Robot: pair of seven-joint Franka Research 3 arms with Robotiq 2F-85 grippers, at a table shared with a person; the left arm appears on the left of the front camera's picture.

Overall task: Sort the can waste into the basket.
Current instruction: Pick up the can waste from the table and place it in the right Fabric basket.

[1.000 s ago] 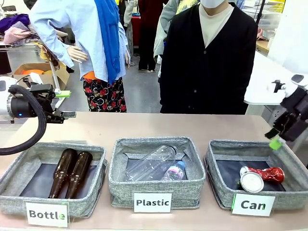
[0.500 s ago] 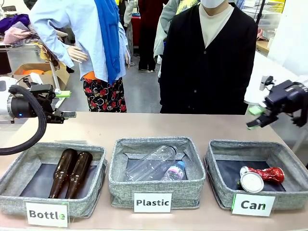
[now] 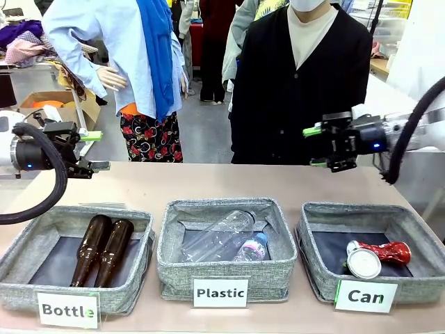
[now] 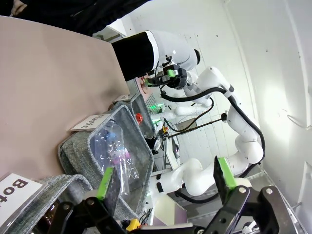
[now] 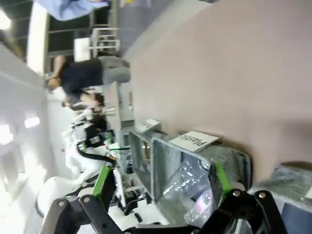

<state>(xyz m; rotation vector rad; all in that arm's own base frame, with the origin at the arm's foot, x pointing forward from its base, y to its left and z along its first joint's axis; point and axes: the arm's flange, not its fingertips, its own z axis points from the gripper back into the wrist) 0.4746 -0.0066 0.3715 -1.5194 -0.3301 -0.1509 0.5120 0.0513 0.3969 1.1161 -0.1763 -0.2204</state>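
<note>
Grey basket (image 3: 316,268) holds both cans (image 3: 379,257); your wide, empty right tool (image 3: 321,146) could snag them reaching back.

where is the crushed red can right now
In the front view, the crushed red can lies inside the Can basket at the table's right end, touching the silver-topped dark can.

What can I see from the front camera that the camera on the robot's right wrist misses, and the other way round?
Front view alone: the red can and the silver-topped can lying in the Can basket, and two brown bottles in the Bottle basket.
Right wrist view alone: the right gripper's green pads up close, jaws open and empty.
Both: the Plastic basket with clear bottles, and the table.
</note>
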